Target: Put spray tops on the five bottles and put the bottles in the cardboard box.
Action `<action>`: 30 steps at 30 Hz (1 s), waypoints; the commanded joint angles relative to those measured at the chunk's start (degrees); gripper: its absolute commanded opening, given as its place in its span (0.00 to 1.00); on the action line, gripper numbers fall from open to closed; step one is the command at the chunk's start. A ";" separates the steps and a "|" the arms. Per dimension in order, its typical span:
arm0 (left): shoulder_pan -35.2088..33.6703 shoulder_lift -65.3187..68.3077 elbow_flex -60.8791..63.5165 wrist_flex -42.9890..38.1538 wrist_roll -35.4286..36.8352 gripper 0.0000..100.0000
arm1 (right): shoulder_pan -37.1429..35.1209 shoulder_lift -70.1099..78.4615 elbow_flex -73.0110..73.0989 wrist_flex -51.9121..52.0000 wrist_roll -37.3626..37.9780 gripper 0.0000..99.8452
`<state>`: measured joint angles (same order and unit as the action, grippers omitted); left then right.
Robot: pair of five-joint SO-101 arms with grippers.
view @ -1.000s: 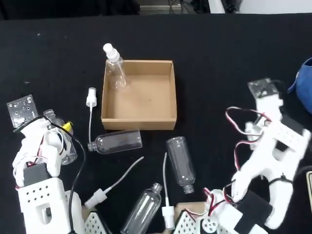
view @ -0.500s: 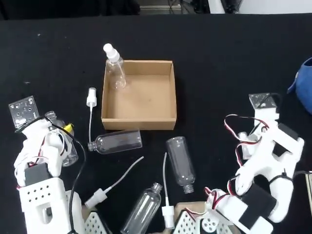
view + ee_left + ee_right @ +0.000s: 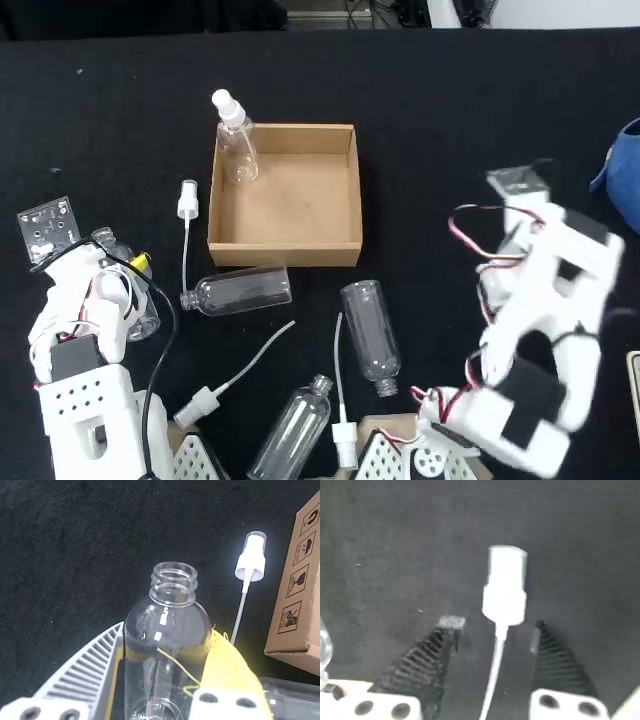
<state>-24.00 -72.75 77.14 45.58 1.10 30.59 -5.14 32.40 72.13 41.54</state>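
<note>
From above, the cardboard box [image 3: 285, 255] is sitting mid-table. A capped bottle [image 3: 235, 145] is standing at its far corner, and open bottles [image 3: 240, 290] are lying in front.

In the left wrist view, the left gripper [image 3: 167, 635] is clamping an uncapped bottle [image 3: 167, 655]. The box's side is showing dark handling symbols, with a loose spray top [image 3: 250, 555] just beside it.

In the right wrist view, the right gripper [image 3: 494, 629] is gaping wide around another spray top [image 3: 505, 587], whose tube is running between the jaws.

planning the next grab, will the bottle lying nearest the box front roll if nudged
Likely yes: the bottle lies on its side with a round body, so it may roll. It looks empty, so probably light.
</note>
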 commanded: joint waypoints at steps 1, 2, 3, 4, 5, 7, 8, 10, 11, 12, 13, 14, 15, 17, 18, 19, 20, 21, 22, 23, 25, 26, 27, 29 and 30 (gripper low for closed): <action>-0.31 -0.97 -0.92 -1.05 0.44 0.03 | -2.11 4.00 -3.47 -5.45 -0.44 0.19; -0.31 -0.97 -0.92 -1.05 0.44 0.03 | -1.32 5.41 -3.56 -7.30 -0.18 0.19; -0.31 -0.97 -0.92 -1.05 0.44 0.03 | -0.35 6.64 -3.56 -8.79 -0.09 0.19; -0.31 -0.97 -0.92 -1.05 0.44 0.03 | 0.53 7.69 -3.56 -10.11 0.09 0.19; -0.31 -0.97 -0.92 -1.05 0.44 0.03 | 1.23 8.66 -3.56 -10.90 1.23 0.19; -0.31 -0.97 -1.01 -1.05 0.44 0.03 | 2.46 10.59 -3.56 -11.43 3.43 0.19; -0.31 -0.97 -1.01 -1.05 0.44 0.03 | 2.99 11.30 -3.47 -11.60 4.13 0.19; -0.31 -0.97 -1.10 -1.05 0.44 0.03 | 3.87 12.18 -3.47 -11.60 4.75 0.19; -0.31 -0.97 -1.10 -1.05 0.44 0.03 | 4.31 12.26 -3.56 -11.69 5.10 0.19; -0.31 -0.97 -1.10 -1.05 0.44 0.03 | 4.57 12.35 -3.56 -11.69 5.63 0.19; -0.31 -0.97 -1.10 -1.05 0.44 0.03 | 4.66 12.26 -3.56 -11.69 6.42 0.17; -0.31 -0.97 -1.10 -1.05 0.44 0.03 | 4.57 12.09 -3.47 -11.69 7.30 0.13; -0.31 -0.97 -1.10 -1.05 0.44 0.03 | 4.31 12.00 -3.30 -11.69 8.79 0.09; -0.31 -0.97 -1.10 -1.05 0.44 0.03 | 4.13 12.09 -3.21 -11.52 11.60 0.00; -0.31 -0.97 -1.10 -1.05 0.44 0.03 | 4.13 11.91 -3.47 -11.34 11.96 0.02; -0.31 -0.97 -1.10 -1.05 0.44 0.03 | 4.13 11.21 -3.91 -11.25 11.87 0.01; -0.31 -0.97 -1.10 -1.05 0.44 0.03 | 4.13 9.98 -4.53 -11.08 11.87 0.01; -0.31 -0.97 -1.10 -1.05 0.44 0.03 | 4.22 7.96 -5.41 -10.20 11.87 0.01; -0.31 -0.97 -1.10 -1.05 0.44 0.03 | 4.22 5.49 -6.29 -8.79 11.78 0.01; -0.22 -0.97 -1.10 -1.05 0.44 0.03 | 4.13 2.68 -7.25 -7.03 10.99 0.01; 0.04 -0.97 -1.10 -1.14 0.44 0.03 | 3.16 -4.00 -9.10 -3.52 7.21 0.01; 0.04 -0.97 -1.10 -1.14 0.44 0.03 | 2.20 -7.60 -9.89 -2.02 4.66 0.01; 0.04 -0.97 -1.19 -1.14 0.44 0.03 | 1.05 -11.21 -10.68 -0.62 2.02 0.01; 0.04 -0.97 -1.27 -1.14 0.44 0.03 | -2.64 -18.07 -12.18 1.67 -3.78 0.01; 0.04 -0.97 -1.27 -1.14 0.44 0.03 | -4.84 -21.23 -13.05 2.81 -6.77 0.01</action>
<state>-24.00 -72.75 77.14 45.58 1.10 31.21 -14.73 24.13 71.60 42.24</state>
